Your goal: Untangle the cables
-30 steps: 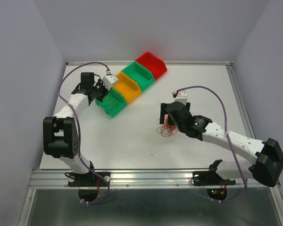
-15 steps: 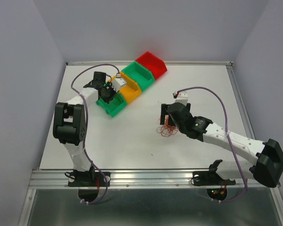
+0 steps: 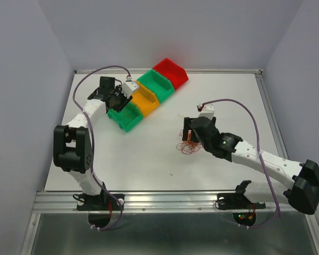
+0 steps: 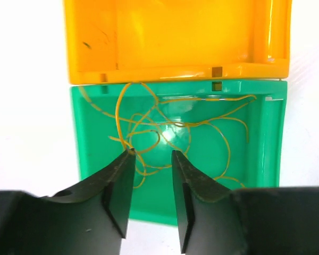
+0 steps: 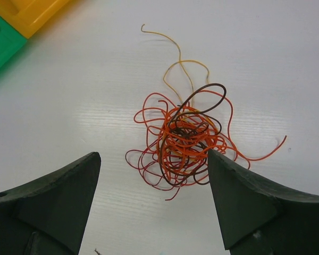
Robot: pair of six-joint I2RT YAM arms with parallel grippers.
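Right tool (image 5: 153,156): spread wide, nothing held.
Cables (image 5: 181,141): tangled clump on worktop (image 5: 69,106), directly between its jaws.
Left tool (image 4: 151,159): parted, empty, far off over green bin (image 4: 271,138).

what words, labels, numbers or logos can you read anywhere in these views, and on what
No readable text in any view.
near green bin, orange bin, far green bin, red bin: plain, no labels.
left end effector, right end effector: no markings visible.
cables: no tags.
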